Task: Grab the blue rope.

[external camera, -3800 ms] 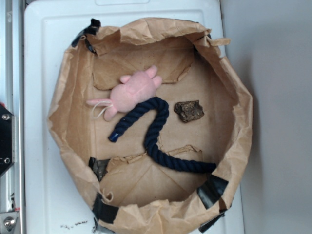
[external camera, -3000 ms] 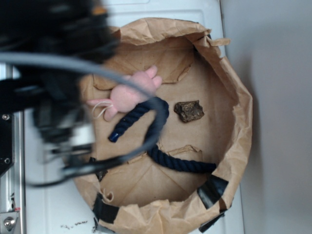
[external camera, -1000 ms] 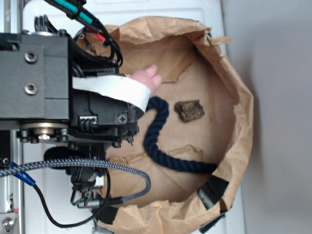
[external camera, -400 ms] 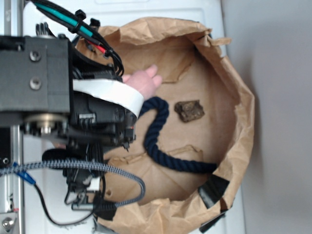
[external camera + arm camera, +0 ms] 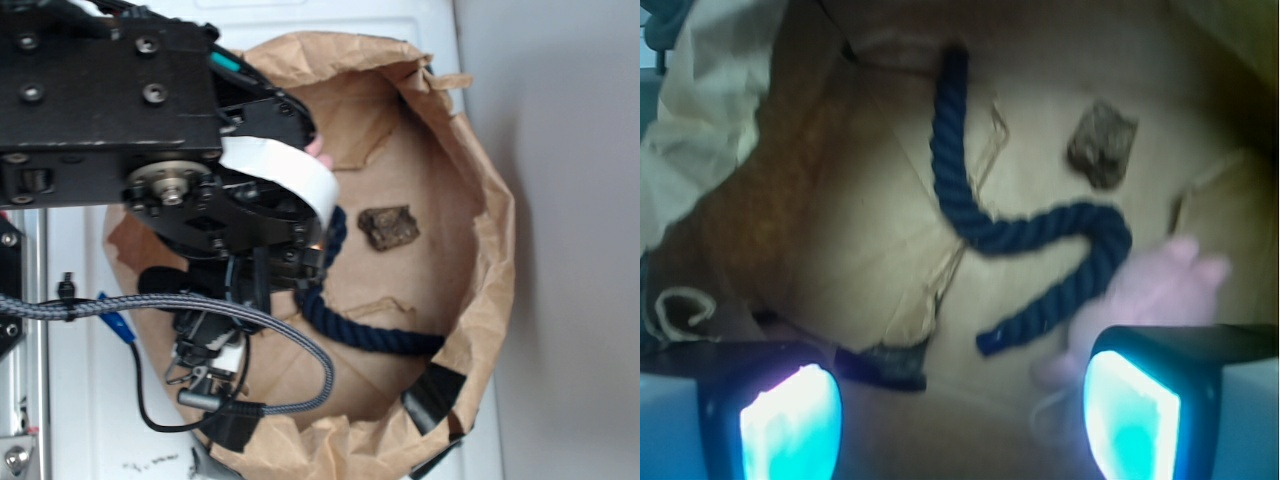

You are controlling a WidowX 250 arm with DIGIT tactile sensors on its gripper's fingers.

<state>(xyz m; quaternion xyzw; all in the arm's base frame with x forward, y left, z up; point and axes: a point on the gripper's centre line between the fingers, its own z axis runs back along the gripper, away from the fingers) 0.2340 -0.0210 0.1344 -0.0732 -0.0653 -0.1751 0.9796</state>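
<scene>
The blue rope (image 5: 1040,235) is thick, dark navy and hook-shaped. It lies on the floor of the brown paper bag (image 5: 480,190). In the exterior view only its lower part (image 5: 360,335) shows past the arm. In the wrist view my gripper (image 5: 960,420) is open and empty, with its glowing pads (image 5: 790,425) wide apart. It hovers above the bag, and the rope's near blunt end (image 5: 987,343) lies just ahead of the gap. The pink plush toy (image 5: 1160,290) lies by the right pad, touching the rope's bend.
A small brown lump (image 5: 388,226) sits on the bag floor right of the rope, also in the wrist view (image 5: 1103,142). The bag's crumpled walls ring the floor. Black tape patches (image 5: 435,395) hold the rim. A grey braided cable (image 5: 200,310) loops below the arm.
The arm has swung in from the left over the bag and moved further right, now covering the plush toy and the rope's upper part. Rope, toy and lump have not moved.
</scene>
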